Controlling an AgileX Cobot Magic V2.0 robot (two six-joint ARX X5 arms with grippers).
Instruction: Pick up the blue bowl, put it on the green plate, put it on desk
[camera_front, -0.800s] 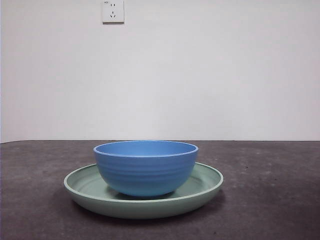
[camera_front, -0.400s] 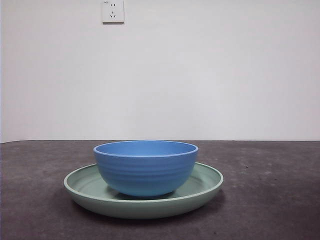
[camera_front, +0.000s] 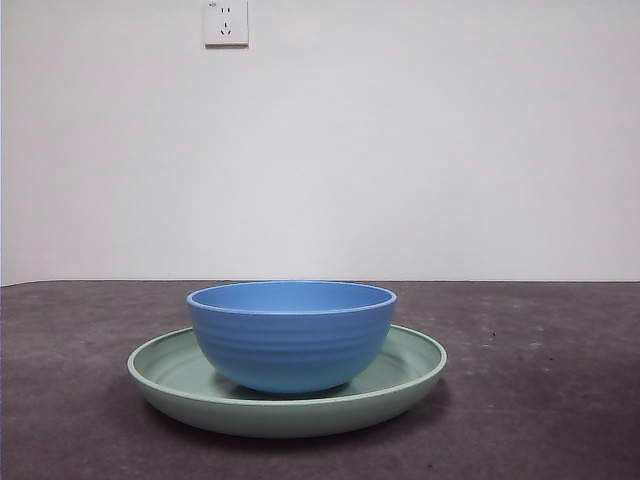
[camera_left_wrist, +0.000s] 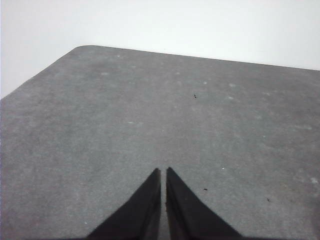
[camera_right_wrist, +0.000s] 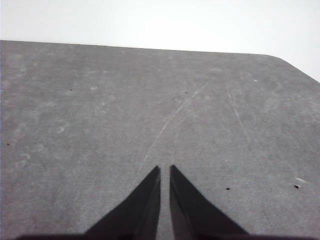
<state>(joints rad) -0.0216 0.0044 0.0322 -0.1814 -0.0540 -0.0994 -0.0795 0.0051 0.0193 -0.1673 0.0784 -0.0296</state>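
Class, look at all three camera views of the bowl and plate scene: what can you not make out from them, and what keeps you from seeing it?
- Front view: the floor of the blue bowl is hidden by its own wall.
- Front view: the middle of the green plate is covered by the bowl.
- Both wrist views: neither dish appears, only bare desk beyond the left gripper and right gripper.
- Front view: no arm shows.

A bare test room: plain white wall (camera_front: 400, 150), one socket (camera_front: 226, 22), dark desk (camera_front: 540, 400).
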